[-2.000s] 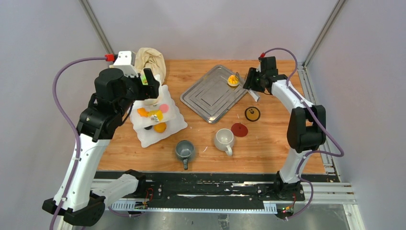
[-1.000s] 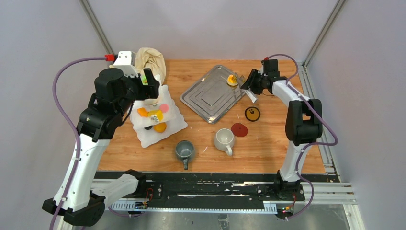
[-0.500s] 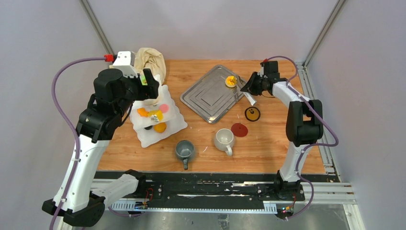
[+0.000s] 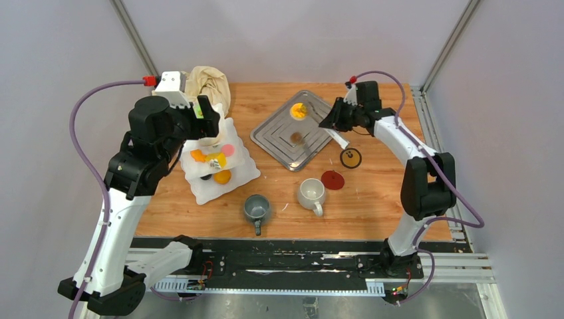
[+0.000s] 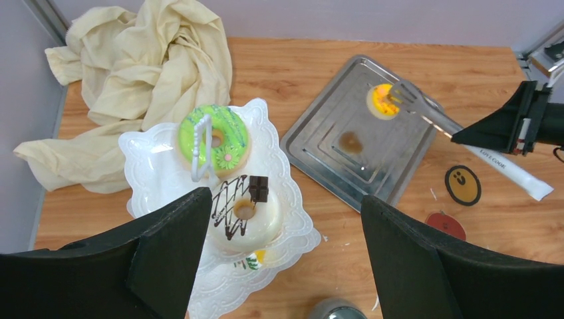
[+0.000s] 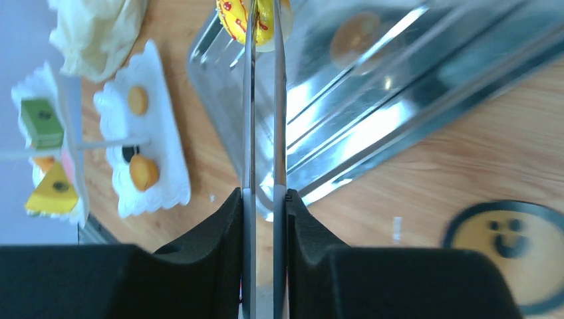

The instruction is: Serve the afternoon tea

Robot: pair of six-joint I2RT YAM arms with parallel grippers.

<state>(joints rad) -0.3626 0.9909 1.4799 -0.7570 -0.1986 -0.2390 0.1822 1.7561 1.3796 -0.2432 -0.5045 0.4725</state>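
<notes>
Top view: the right claw [image 4: 330, 122] is clamped on a pair of tongs [image 4: 338, 140]. Their tips pinch the yellow pastry [image 4: 298, 111] over the steel tray [image 4: 279, 143] by the bench's far edge. The left claw [image 4: 207, 114] hangs over the white three-tier stand [image 4: 243, 174] near the far-left corner.

Left wrist: that claw's spread wide, gripping nothing, with the green ring doughnut [image 5: 213, 136] on the top tier below.

Right wrist: the fingers [image 6: 229, 219] are squeezed tight on the tongs. Pastry lifted or resting? Can't tell.
</notes>
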